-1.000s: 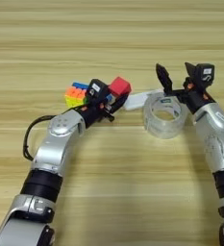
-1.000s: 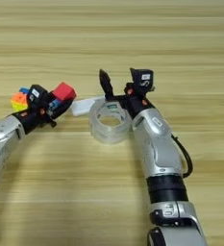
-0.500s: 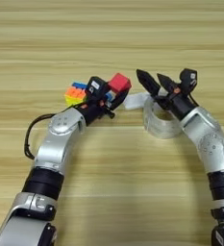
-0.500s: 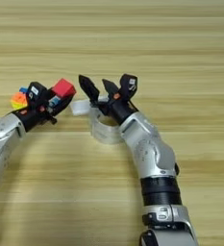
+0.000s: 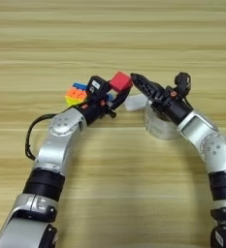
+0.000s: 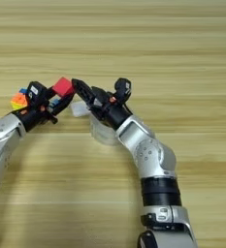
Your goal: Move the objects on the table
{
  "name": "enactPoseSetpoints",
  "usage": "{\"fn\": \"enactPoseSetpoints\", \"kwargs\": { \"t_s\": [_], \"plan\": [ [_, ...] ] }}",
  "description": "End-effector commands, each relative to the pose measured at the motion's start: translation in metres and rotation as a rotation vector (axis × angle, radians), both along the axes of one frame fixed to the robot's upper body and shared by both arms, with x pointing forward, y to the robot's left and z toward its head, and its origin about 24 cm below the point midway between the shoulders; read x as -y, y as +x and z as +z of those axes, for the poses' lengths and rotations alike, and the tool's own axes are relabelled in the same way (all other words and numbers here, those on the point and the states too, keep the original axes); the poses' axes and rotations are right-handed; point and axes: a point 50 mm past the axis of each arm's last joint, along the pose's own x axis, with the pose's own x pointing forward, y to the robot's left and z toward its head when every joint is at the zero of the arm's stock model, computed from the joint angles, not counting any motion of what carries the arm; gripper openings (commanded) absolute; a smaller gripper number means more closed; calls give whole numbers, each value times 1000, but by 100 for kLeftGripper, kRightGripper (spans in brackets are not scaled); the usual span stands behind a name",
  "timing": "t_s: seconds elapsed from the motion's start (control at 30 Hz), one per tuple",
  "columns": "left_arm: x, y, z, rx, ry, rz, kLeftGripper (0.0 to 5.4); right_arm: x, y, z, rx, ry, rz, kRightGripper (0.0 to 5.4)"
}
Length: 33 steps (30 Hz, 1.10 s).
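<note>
My left gripper (image 5: 112,96) reaches in from the lower left and is shut on the small red cube (image 5: 120,81), holding it up at mid-table. Just behind its wrist sits the multicoloured puzzle cube (image 5: 74,95). My right gripper (image 5: 137,82) stretches leftward from the right, and its tip meets the red cube's right side. Beneath the right forearm lies the clear tape roll (image 5: 159,131). The flat white stick (image 5: 134,102) rests between the two grippers. A bit of blue (image 5: 109,97) shows by the left gripper; what it belongs to is unclear.
The wooden table (image 5: 112,29) stretches bare of things across the far half and along the near edge. A black cable (image 5: 31,140) loops off my left forearm.
My right gripper has swung left from above the tape roll until its tip reaches the red cube. The left gripper has raised the red cube slightly. The tape roll stayed put.
</note>
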Motion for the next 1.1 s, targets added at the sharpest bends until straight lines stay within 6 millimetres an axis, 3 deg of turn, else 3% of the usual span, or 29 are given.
{"fn": "enactPoseSetpoints", "kwargs": {
  "t_s": [0.03,0.43,0.83,1.1],
  "plan": [
    [7,-1,1,4,-2,-23,219,-7,3,4,-6,25,31,540],
    [28,-8,4,19,-14,-97,219,-14,3,1,-19,29,57,540],
    [27,-8,11,37,-23,-95,219,-16,4,-1,-23,24,60,540],
    [27,-9,9,28,-22,-93,219,-15,4,0,-17,24,52,455]
  ]
}}
